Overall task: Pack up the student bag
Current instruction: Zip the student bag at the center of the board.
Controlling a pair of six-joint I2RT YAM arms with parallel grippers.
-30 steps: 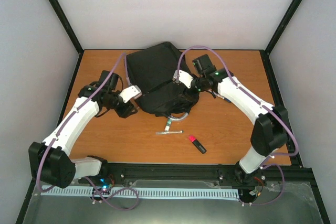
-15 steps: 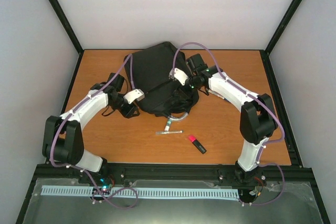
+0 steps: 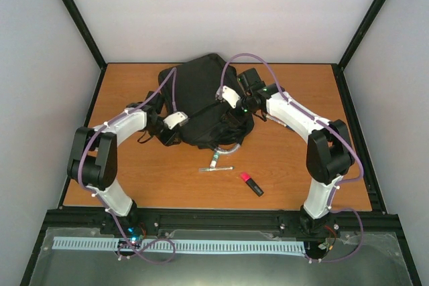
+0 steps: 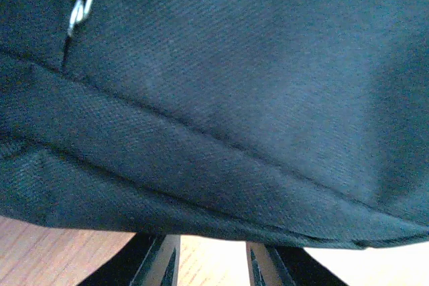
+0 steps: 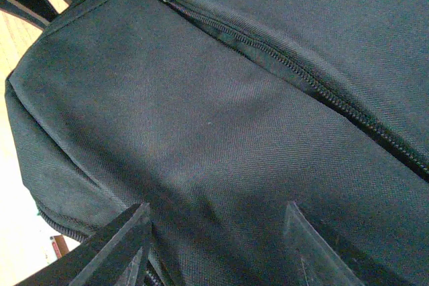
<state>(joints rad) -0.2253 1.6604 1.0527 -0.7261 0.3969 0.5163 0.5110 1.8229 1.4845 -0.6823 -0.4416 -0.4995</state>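
The bag [image 3: 200, 92] lies at the far centre of the table [image 3: 301, 165]. The left gripper [image 4: 213, 252] is at its near-left hem. The 2 jaws stand parted at the hem, and a grasp cannot be confirmed. The right gripper [image 5: 218, 226] sits over the bag's right panel with jaws released and flat fabric between them.

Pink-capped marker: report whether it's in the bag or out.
Out: the marker lies on the table, apart from the student bag.
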